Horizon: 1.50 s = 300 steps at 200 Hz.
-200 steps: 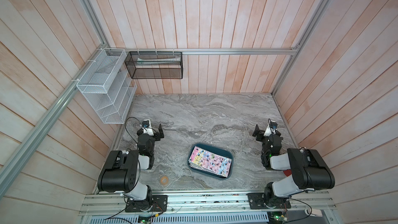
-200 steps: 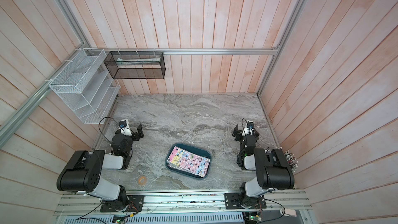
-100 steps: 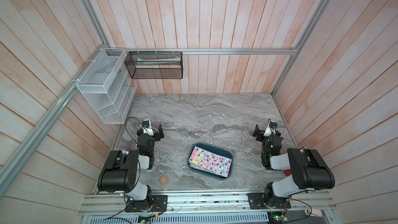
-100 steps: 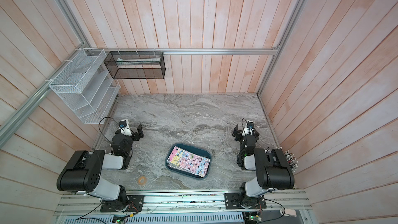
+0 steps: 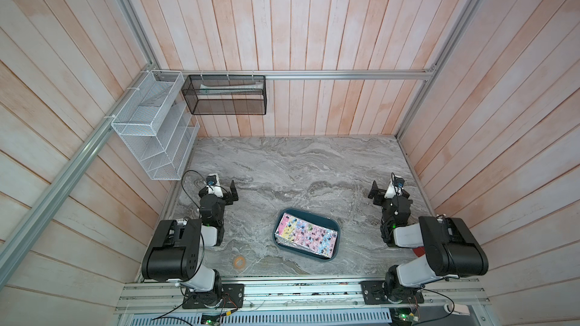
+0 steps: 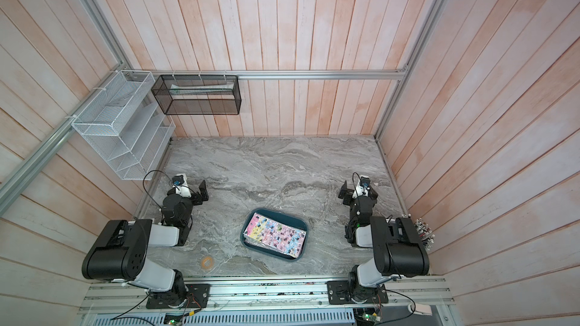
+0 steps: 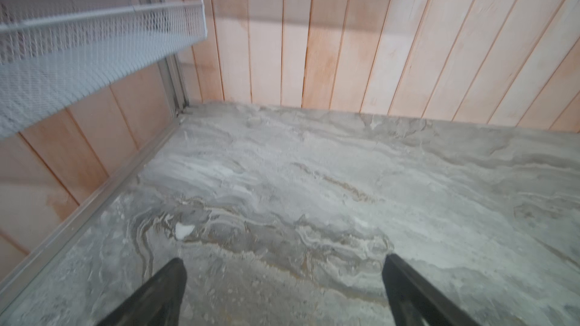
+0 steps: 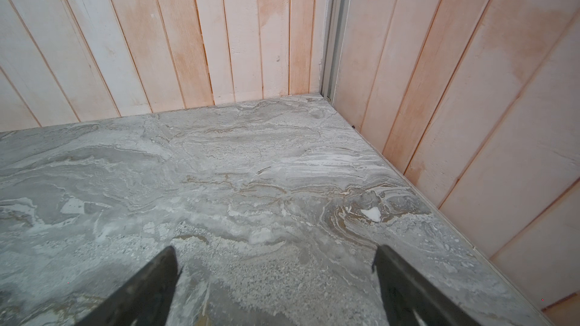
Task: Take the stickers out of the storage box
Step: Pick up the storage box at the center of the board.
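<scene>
Left wrist view is showing my left claw (image 7: 282, 260) hanging over the grey marble-patterned tabletop (image 7: 314, 167), its two black fingers (image 7: 157, 293) spread wide and pinching nothing, while the white wire-mesh rack (image 7: 78, 42) is hanging on the pale wooden plank wall (image 7: 345, 42) close by. Right wrist view is showing my right claw (image 8: 274, 248) likewise gaping wide over the marble near a corner of the walls, gripping nothing. Both top views are showing the shallow dark teal-blue plastic storage box (image 5: 314, 213) with rounded corners sitting on the tabletop toward the near edge, well apart from both claws, which are hovering out at either side. The glossy pastel stickers (image 5: 306, 236), pink, blue and yellow sheets dotted with small dark cartoon figures, are lying stacked inside it and filling most of it. A small tan ring (image 5: 240, 261) is lying on the marble off the box's left side, and a black mesh basket (image 5: 226, 95) is hanging on the back wall.
</scene>
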Motion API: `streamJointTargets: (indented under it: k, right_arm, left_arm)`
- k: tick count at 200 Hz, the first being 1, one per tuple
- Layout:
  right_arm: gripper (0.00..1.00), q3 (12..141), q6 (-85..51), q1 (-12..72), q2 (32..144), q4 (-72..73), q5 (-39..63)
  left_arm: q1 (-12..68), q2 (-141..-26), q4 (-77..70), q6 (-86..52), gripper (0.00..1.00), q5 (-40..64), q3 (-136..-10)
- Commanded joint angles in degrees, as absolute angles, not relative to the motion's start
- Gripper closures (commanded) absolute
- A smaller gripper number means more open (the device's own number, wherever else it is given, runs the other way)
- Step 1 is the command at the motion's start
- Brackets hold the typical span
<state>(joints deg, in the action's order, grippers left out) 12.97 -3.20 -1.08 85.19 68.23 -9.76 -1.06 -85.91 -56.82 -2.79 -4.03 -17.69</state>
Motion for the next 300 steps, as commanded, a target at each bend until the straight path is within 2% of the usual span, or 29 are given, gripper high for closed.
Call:
streamJointTargets:
  k: [1,13,36,65,96,113,186,239,284,300]
  right_arm:
    - [0.02,18.7,-0.8,0.0,76.9,54.6,-5.8]
    - [0.01,23.9,-1.1,0.4,73.4,43.4,-2.7]
    - [0.02,31.3,1.6,3.3,69.0,33.4,3.4]
    - [0.02,44.7,5.0,9.1,69.1,14.5,14.2]
    - [0.02,57.5,9.7,22.8,73.7,-4.1,11.3]
    - [0.03,60.0,9.3,26.9,76.1,-9.7,12.4]
    - [0.22,60.6,14.1,35.1,89.6,-23.9,13.6]
    - [0.28,58.4,14.1,37.1,94.5,-25.1,13.9]
    - [0.43,59.4,14.9,37.4,98.0,-26.4,14.5]
    - [0.42,60.1,15.1,37.9,98.3,-27.0,13.2]
  left_arm:
    - [-1.1,-79.4,-43.1,-3.6,0.00,-6.9,-24.3]
    - [-0.8,-76.1,-39.6,-4.0,0.00,-8.6,-26.1]
    - [0.8,-69.0,-28.4,-11.3,0.00,-9.5,-30.6]
    - [6.7,-60.1,-10.1,-17.8,0.00,-12.3,-37.0]
    - [9.6,-49.3,6.0,-21.9,0.00,-10.3,-38.9]
    - [9.7,-44.9,12.9,-22.0,0.00,-10.5,-38.9]
    - [9.7,-36.1,17.1,-24.0,0.00,-3.8,-36.6]
    - [10.2,-34.8,18.0,-23.3,0.00,-2.2,-37.0]
    - [10.3,-34.8,18.2,-23.1,0.00,-2.2,-37.0]
    - [10.3,-34.9,18.2,-23.0,0.00,-2.4,-37.0]
